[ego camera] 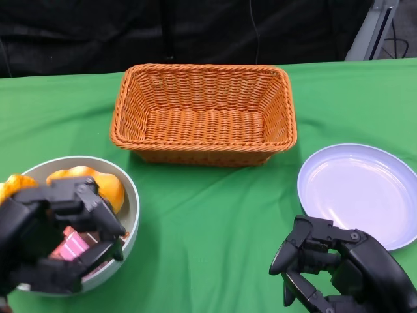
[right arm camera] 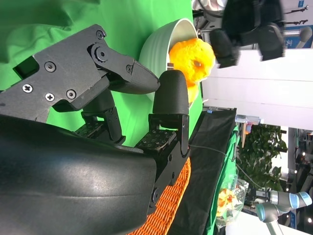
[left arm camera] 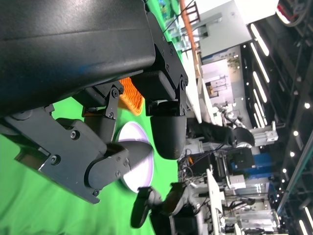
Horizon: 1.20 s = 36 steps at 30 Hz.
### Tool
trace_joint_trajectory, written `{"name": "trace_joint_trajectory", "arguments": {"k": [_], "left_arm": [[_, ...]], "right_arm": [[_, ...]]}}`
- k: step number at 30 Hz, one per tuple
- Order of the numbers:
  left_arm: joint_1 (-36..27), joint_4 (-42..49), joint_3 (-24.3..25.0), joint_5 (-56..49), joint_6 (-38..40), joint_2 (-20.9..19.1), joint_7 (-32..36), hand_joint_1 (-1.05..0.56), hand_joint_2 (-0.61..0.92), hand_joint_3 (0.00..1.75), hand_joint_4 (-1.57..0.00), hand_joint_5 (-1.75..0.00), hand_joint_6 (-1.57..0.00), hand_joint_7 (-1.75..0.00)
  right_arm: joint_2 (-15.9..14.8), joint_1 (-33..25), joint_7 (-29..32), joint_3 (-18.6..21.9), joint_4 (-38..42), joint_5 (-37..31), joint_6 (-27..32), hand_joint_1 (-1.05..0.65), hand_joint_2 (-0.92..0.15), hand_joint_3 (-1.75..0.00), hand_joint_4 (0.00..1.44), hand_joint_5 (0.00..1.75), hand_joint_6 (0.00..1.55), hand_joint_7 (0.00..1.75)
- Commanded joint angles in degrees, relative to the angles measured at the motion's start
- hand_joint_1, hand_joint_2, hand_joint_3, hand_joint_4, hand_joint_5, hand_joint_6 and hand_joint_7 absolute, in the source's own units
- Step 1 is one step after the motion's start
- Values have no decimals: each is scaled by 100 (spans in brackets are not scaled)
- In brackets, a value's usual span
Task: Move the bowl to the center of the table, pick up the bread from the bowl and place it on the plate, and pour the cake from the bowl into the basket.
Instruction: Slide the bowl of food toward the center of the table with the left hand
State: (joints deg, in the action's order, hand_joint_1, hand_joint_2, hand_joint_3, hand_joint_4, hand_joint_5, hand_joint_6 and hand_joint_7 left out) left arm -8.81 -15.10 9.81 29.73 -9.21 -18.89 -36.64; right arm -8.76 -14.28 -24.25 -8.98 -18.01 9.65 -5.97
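A pale bowl point(ego camera: 133, 202) sits at the table's near left, holding orange bread point(ego camera: 107, 186) and a pink and brown cake point(ego camera: 73, 244). My left hand point(ego camera: 45, 235) hovers over the bowl with its fingers apart and nothing between them, hiding much of the inside. A wicker basket point(ego camera: 203, 114) stands at the far centre. The lilac plate point(ego camera: 358, 189) lies at the right. My right hand point(ego camera: 339, 267) is low at the near right, just in front of the plate, fingers closed and empty. The right wrist view shows the bowl point(right arm camera: 156, 46) and bread point(right arm camera: 193, 58) beyond that hand point(right arm camera: 98, 122).
Green cloth point(ego camera: 215, 228) covers the table, with bare cloth between bowl and plate. A black backdrop hangs behind the far edge. In the left wrist view the plate point(left arm camera: 141, 169) and a corner of the basket point(left arm camera: 131, 93) show past my left hand point(left arm camera: 122, 112).
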Motion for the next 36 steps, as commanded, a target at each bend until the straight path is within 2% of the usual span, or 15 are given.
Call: {"name": "trace_joint_trajectory", "arguments": {"k": [1,5,8,10,12,13,16,21,25,29,33,36], "left_arm": [[88,-60,251,115,42,-231,-134,-51,91,14,-79,-81,-92,-26],[98,-56,274,129,50,-243,-158,-53,92,13,-80,-74,-93,-20],[134,-307,943,336,391,-335,504,-65,92,11,-69,-51,-81,-8],[273,-181,1246,297,366,-372,661,-71,92,19,-62,-38,-72,-2],[323,-143,1334,274,379,-370,686,-72,92,22,-60,-35,-69,0],[397,69,1475,76,259,-427,784,-72,92,22,-60,-34,-69,0],[551,630,1742,-375,-5,-566,951,-83,92,38,-52,-21,-57,0],[678,1136,1826,-847,-244,-524,1242,-85,92,48,-51,-15,-54,-1],[715,1323,1824,-1027,-198,-554,1405,-85,92,50,-49,-12,-54,0],[783,1842,1724,-1556,-110,-808,1535,-82,92,58,-43,-7,-43,0],[865,2242,1605,-1853,-107,-1000,1476,-81,92,62,-40,-5,-39,0],[980,2722,1449,-2110,-33,-1164,1482,-84,92,68,-30,-1,-29,0]], "right_arm": [[-37,20,17,29,48,0,-98,-21,-64,-89,73,160,71,129],[-40,21,19,26,55,4,-108,-21,-65,-88,73,160,71,129],[-40,37,22,24,80,-17,-156,-21,-65,-87,73,159,71,129],[-42,40,22,22,78,2,-130,-20,-65,-87,73,159,71,129],[-43,40,24,21,77,8,-119,-20,-65,-87,73,159,71,129],[-45,51,12,26,106,9,-146,-20,-65,-87,73,159,71,129],[-55,76,-2,30,165,7,-184,-20,-65,-87,72,159,71,128],[-46,88,17,22,211,-19,-237,-20,-66,-85,73,159,71,128],[-48,109,17,18,276,-56,-332,-21,-67,-83,73,159,71,128],[-31,109,-16,3,284,27,-254,-19,-68,-82,72,159,71,128],[-24,124,-15,-5,311,10,-277,-19,-68,-82,72,159,71,128],[-11,138,4,-21,339,-23,-289,-19,-68,-81,72,159,71,128]]}}
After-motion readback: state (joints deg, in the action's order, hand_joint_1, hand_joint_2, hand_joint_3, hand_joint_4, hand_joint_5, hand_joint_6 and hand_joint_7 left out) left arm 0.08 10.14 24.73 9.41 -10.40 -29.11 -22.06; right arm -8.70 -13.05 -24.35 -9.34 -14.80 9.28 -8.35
